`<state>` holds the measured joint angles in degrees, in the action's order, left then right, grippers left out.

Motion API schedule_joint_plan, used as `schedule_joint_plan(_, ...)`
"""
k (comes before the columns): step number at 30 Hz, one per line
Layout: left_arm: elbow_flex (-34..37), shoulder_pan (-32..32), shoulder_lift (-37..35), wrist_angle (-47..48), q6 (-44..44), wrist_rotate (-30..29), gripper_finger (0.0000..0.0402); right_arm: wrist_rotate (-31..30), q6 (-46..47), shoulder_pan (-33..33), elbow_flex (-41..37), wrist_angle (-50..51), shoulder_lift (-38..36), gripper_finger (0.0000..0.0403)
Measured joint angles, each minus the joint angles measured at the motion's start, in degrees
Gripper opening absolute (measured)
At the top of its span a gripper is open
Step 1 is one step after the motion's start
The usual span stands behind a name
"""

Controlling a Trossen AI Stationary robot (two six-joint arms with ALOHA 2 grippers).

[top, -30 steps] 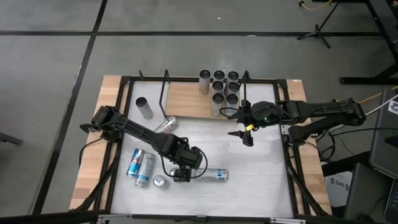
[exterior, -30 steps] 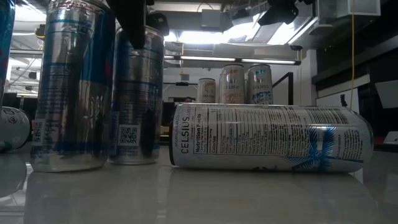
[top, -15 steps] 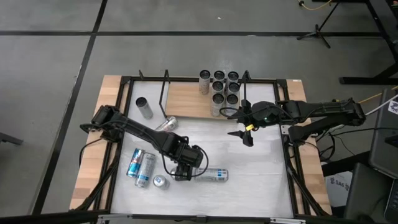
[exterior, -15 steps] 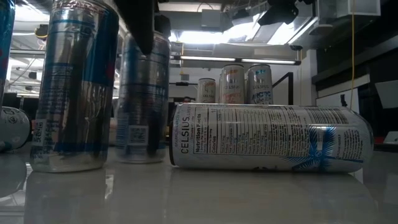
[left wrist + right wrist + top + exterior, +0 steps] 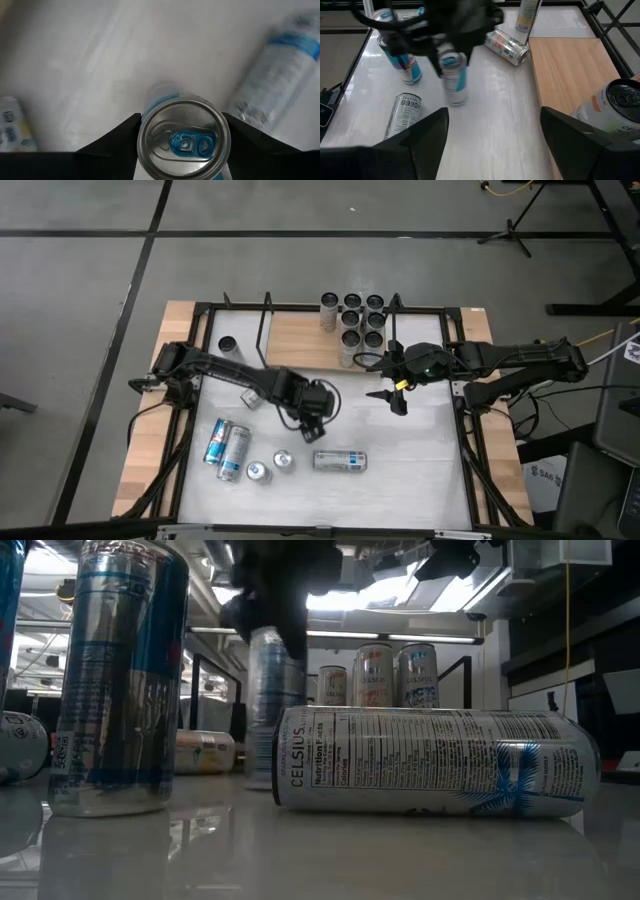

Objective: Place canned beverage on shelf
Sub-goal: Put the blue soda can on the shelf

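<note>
- The left end effector (image 5: 316, 406) has lifted a can (image 5: 183, 141) off the tabletop (image 5: 420, 470) and swung it toward the shelf (image 5: 300, 340), fingers clamped on its sides; placing looks next
- The left wrist view shows that clamp; the high view hides it
- The right end effector (image 5: 398, 395) waits by the shelf, fingers wide, holding nothing

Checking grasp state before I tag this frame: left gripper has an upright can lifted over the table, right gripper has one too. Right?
Half right. The left gripper does hold an upright can. The right gripper is open and holds nothing, waiting beside the shelf; the right wrist view shows that.
</note>
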<state>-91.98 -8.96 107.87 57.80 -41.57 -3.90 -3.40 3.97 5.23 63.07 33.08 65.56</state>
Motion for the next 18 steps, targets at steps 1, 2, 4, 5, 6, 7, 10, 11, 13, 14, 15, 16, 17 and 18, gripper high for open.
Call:
schedule_joint_plan(1, 0.0, 0.84, 0.0, -0.02, -0.47, -0.24, 0.0215, 0.0, 0.0, -0.02, 0.0, 0.0, 0.0, 0.0303)
schedule_joint_plan(2, 0.0, 1.64, 0.0, -0.04, -1.09, -0.45, 0.0215, 0.0, 0.0, 0.0, 0.02, 0.0, 0.0, 0.0303)
schedule_joint_plan(4, 0.0, 3.18, 0.0, -0.04, -1.85, -0.95, 0.0215, 0.0, 0.0, -0.02, 0.02, 0.0, 0.0, 0.0303)
schedule_joint_plan(5, 0.0, 3.88, 0.0, -0.02, -1.81, -1.29, 0.0215, 0.0, 0.0, 0.0, 0.02, 0.0, 0.0, 0.0303)
schedule_joint_plan(6, 0.0, 4.54, 0.0, 0.0, -1.8, -1.57, 0.0215, 0.0, 0.0, -0.02, 0.02, 0.0, 0.0, 0.0303)
schedule_joint_plan(7, 0.0, 5.22, 0.0, -0.02, -1.81, -1.66, 0.0215, -0.01, 0.0, 0.0, 0.02, 0.0, 0.0, 0.0303)
schedule_joint_plan(10, 0.0, 6.98, 0.0, 0.01, -1.82, -1.66, 0.0216, 0.0, 0.0, 0.0, 0.02, 0.0, 0.0, 0.0303)
schedule_joint_plan(11, 0.0, 7.47, 0.0, 0.01, -1.8, -1.68, 0.0217, 0.0, 0.0, 0.0, 0.02, 0.0, 0.0, 0.0303)
schedule_joint_plan(13, 0.0, 8.21, 0.0, 0.01, -1.32, -1.49, 0.0222, 0.0, 0.0, -0.02, 0.02, 0.0, 0.0, 0.0303)
schedule_joint_plan(14, 0.0, 8.44, 0.0, 0.01, -1.06, -1.34, 0.0227, 0.0, 0.0, -0.01, 0.02, 0.0, -0.01, 0.0303)
schedule_joint_plan(15, 0.0, 8.63, 0.0, 0.01, -0.87, -1.15, 0.0232, -0.01, 0.0, 0.0, 0.02, 0.0, 0.0, 0.0303)
schedule_joint_plan(16, 0.0, 8.69, 0.0, 0.01, -0.82, -1.12, 0.0238, 0.0, 0.0, 0.0, 0.02, 0.0, -0.01, 0.0303)
schedule_joint_plan(17, 0.0, 8.69, 0.0, 0.03, -0.75, -1.12, 0.0244, 0.0, 0.0, 0.0, 0.02, 0.0, -0.01, 0.0303)
schedule_joint_plan(18, 0.0, 8.69, 0.0, 0.04, -0.73, -1.11, 0.025, 0.0, 0.0, -0.01, 0.02, 0.0, 0.0, 0.0303)
